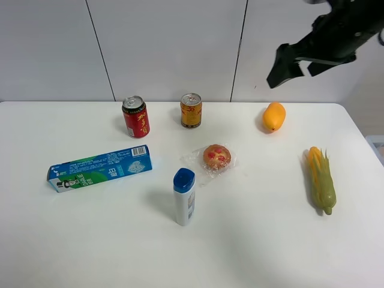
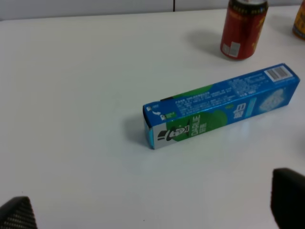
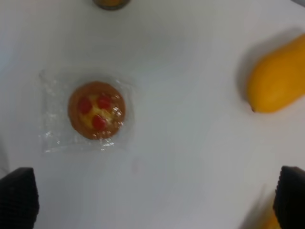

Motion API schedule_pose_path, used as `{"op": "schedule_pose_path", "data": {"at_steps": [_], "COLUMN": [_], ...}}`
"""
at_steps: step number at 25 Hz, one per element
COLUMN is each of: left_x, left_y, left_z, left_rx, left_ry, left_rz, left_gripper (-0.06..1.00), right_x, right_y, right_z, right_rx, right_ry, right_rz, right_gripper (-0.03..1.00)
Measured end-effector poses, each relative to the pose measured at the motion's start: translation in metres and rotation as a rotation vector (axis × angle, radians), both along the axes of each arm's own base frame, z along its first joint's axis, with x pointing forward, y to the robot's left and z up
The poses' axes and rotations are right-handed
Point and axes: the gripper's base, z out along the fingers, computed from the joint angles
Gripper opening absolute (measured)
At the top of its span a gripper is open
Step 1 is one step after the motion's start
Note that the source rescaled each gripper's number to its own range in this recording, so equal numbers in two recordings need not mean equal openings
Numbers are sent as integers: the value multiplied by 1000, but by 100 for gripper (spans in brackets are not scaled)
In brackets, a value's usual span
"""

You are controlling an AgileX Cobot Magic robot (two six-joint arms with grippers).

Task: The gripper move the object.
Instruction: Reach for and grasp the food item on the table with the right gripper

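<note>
The object is a small round golden-brown bun with red spots in clear plastic wrap (image 1: 216, 157), lying flat on the white table (image 1: 90, 240) near the middle. It also shows in the right wrist view (image 3: 96, 110). My right gripper (image 1: 293, 63), a black claw, hangs high above the table's far right, well apart from the bun. Its fingertips (image 3: 18, 200) stand wide apart at the corners of the right wrist view, so it is open and empty (image 3: 155, 200). My left gripper (image 2: 152, 207) is open and empty above the table's left side; it is out of the exterior view.
A blue-green toothpaste box (image 1: 99, 168) (image 2: 221, 105) lies at the left. A red can (image 1: 136, 116) (image 2: 243, 27) and a gold can (image 1: 191, 110) stand at the back. A blue-capped white bottle (image 1: 184, 197) stands near the bun. An orange mango (image 1: 273, 116) (image 3: 279, 76) and a corn cob (image 1: 320, 179) lie at the right.
</note>
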Motion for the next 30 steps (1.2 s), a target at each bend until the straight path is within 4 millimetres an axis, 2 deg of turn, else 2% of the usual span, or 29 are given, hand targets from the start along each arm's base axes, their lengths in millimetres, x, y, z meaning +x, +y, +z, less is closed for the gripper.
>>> {"op": "schedule_pose_path", "data": {"at_steps": [5,8,11,14,17,30], "left_x": [0,0,0,0,0,0], "left_y": [0,0,0,0,0,0], "left_z": [0,0,0,0,0,0], "left_rx": [0,0,0,0,0,0], "left_ry": [0,0,0,0,0,0], "left_rz": [0,0,0,0,0,0], "left_gripper": [100,100,100,100,100,100], "right_x": [-1,5,14,24,31,47], "right_y": [64,90,106,113,116,116], "right_z": [-28,-62,-102,-131,-149,-204], "right_rx": [-44,-90,-124,-128,-128,-157], "right_ry": [20,99,188,225,238,285], "right_rz": [99,124,112,77,51,-24], "right_gripper": [100,100,100,100,100,100]}}
